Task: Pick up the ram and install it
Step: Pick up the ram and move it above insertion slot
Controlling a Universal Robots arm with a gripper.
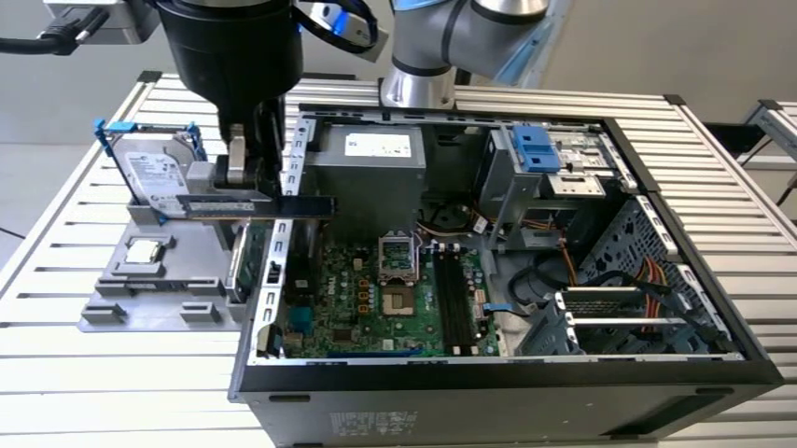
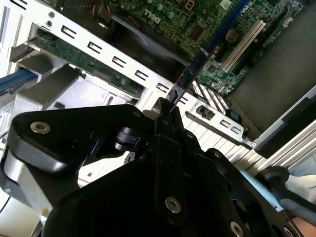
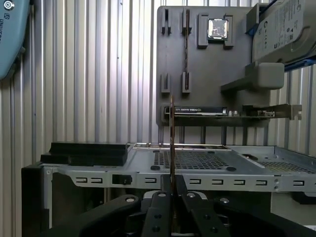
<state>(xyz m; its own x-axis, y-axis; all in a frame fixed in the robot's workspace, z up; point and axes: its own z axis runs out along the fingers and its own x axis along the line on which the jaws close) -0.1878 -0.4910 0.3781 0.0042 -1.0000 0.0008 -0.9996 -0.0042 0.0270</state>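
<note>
The ram (image 1: 268, 205) is a long, thin, dark stick held level in the air, above the gap between the grey fixture tray (image 1: 125, 313) and the computer case's left wall (image 1: 294, 177). My gripper (image 1: 246, 196) is shut on it near its middle, coming down from above. In the first wrist view the ram (image 3: 171, 143) appears edge-on as a thin line rising out of the shut gripper (image 3: 171, 191). In the second wrist view the ram (image 2: 190, 69) reaches out from the gripper (image 2: 165, 106) over the case wall towards the motherboard (image 2: 207, 19).
The open case holds the motherboard (image 1: 361, 308) with long dark memory slots (image 1: 454, 299) and a processor socket (image 1: 398, 301). The fixture tray carries a hard drive (image 1: 156, 177), a square silver chip (image 1: 146, 250) and a green card (image 3: 222, 112). Cables (image 1: 598, 271) lie at the exterior view's right.
</note>
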